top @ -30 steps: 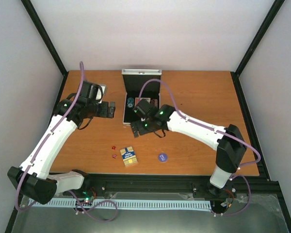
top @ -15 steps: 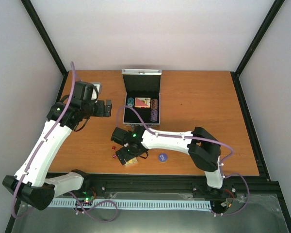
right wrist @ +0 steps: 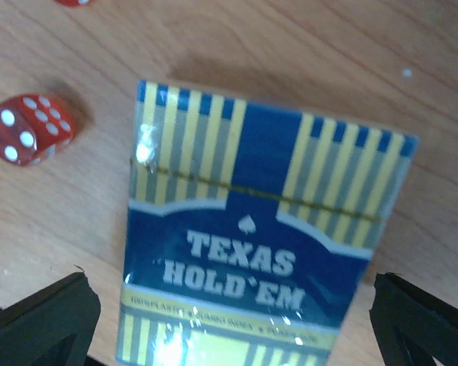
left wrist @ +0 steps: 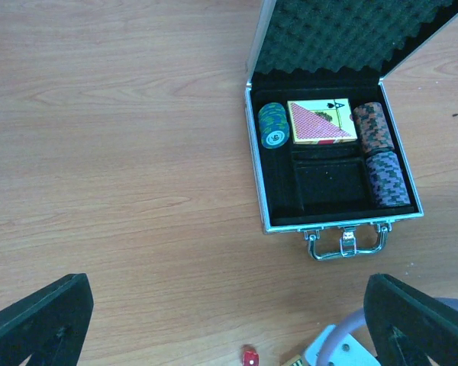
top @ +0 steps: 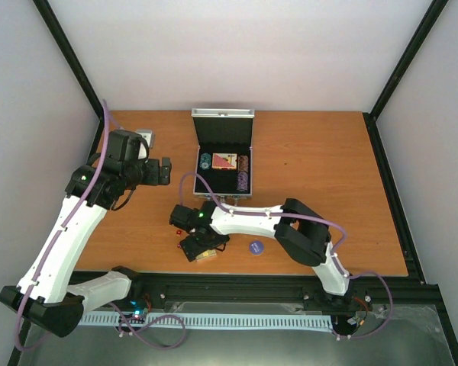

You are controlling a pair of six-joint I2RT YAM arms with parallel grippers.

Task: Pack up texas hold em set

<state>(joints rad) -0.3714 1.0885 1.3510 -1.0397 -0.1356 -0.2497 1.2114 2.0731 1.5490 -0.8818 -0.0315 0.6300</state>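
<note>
Roughly halfway by my count. The case (left wrist: pixel 336 226) sits at the middle of the tabletop's far edge with its lid (left wrist: pixel 343 34) up. Packed: green chip stack (left wrist: pixel 274 126), red-brown chip stack (left wrist: pixel 370 126), purple chip stack (left wrist: pixel 387 177) and the red deck (left wrist: pixel 322 122). The centre slot (left wrist: pixel 328 183) in front of the red deck shows bare black lining, which is probably where the second deck goes. Not packed: the blue-yellow deck (right wrist: pixel 259 236) lies flat by the near edge, a bit toward the left edge. A red die (right wrist: pixel 27 130) lies just beside it on the left-edge side, and a second die (right wrist: pixel 72 2) barely shows at the top of the right wrist view. The blue disc (top: pixel 255 246) is near the near edge, on the right-edge side of the deck and apart from it. The right pincer (right wrist: pixel 229 320) is spread wide with one finger on either side of the deck, and it holds nothing. No contact that I can make out. The left pincer (left wrist: pixel 229 320) is wide too and empty, hovering over the tabletop between the left edge and the case. Left to do: deck in, dice in, disc in, lid shut. I can't tell whether more dice sit under the right arm.
</note>
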